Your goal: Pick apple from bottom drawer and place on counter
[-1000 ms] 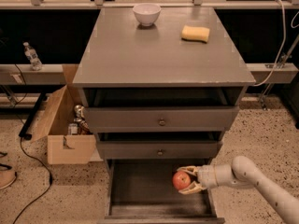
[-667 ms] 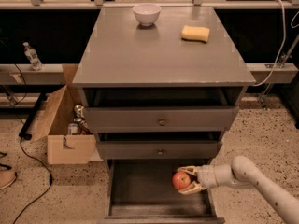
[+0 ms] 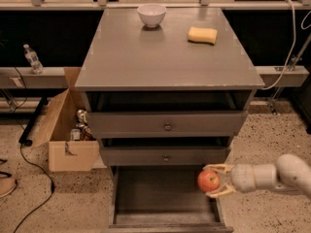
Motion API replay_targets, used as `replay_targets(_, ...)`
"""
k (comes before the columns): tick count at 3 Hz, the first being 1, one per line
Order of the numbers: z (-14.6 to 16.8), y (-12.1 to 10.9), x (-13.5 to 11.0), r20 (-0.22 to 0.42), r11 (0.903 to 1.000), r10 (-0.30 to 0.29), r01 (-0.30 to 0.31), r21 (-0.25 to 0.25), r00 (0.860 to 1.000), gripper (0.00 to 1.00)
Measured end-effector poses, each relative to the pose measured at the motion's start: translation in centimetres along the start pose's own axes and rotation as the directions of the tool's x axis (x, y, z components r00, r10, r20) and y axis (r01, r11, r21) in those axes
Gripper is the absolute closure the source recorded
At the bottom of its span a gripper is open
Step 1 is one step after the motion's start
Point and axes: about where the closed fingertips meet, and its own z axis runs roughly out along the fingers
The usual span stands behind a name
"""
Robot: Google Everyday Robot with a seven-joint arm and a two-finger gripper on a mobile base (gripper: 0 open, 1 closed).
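The red apple (image 3: 208, 180) sits between the two pale fingers of my gripper (image 3: 210, 181), which is shut on it. The gripper reaches in from the right on a white arm. It holds the apple over the right side of the open bottom drawer (image 3: 155, 198), just above the drawer's right wall. The drawer's grey floor is bare. The grey counter (image 3: 160, 57) is the cabinet's top, well above the gripper.
A white bowl (image 3: 151, 14) and a yellow sponge (image 3: 202, 35) stand at the counter's back. The two upper drawers (image 3: 167, 126) are slightly pulled out. An open cardboard box (image 3: 68, 135) stands on the floor to the left, with cables and a bottle (image 3: 32, 58) beyond it.
The gripper has moved up and slightly to the right with the apple, from inside the drawer toward its right wall.
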Motion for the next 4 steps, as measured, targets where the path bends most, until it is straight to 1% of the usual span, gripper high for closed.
replay_targets(1,-6.4,0.3,-7.7,-0.041,0.9996,-0.005,0.006,0.028,0.999,1.00)
replay_targets(2,-11.5,-0.4,-14.3,-0.083,0.9986,-0.010,0.014,0.051,0.997,1.00)
replay_targets(3,-14.2,-0.3,-19.3,-0.160,0.9936,-0.093,0.102,0.050,0.983,1.00)
replay_targets(4,-14.6,-1.2,-20.9,-0.155,0.9935,-0.083,0.094,0.063,0.984,1.00)
